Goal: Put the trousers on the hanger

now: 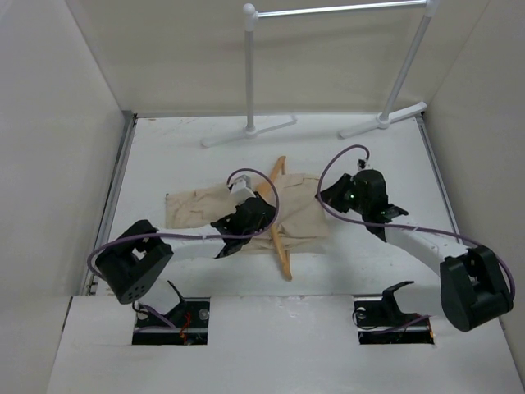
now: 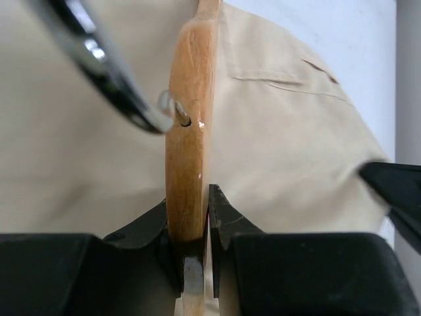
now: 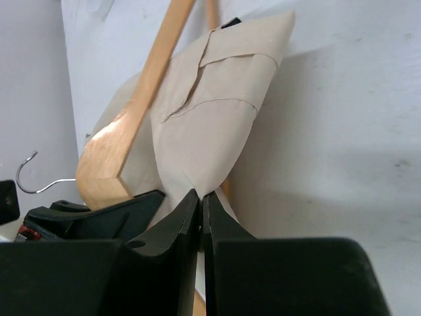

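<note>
**Trousers and hanger, both arms engaged, mid-table**

1. Left gripper (image 2: 189, 212): jaws clamped on the wooden hanger (image 2: 187, 131) at its apex, just beside the root of the metal hook (image 2: 112, 72). Judged purpose: to pin the frame steady while the cloth is worked against it.

2. Right gripper (image 3: 200, 199): fingers closed to a thin pinch on a folded edge of the trousers (image 3: 210, 118), at their right end, near a pocket seam. Judged purpose: to take charge of that end so it can be drawn or folded over the crossbar.

3. Trousers: lying across the middle of the table (image 1: 164, 156), long axis left to right. The hanger crosses them far to near, one tip showing past each edge of the cloth. Whether the cloth already passes through the triangle cannot be told.

4. Garment rail (image 1: 336, 10): at the far edge, well apart from both arms.
</note>
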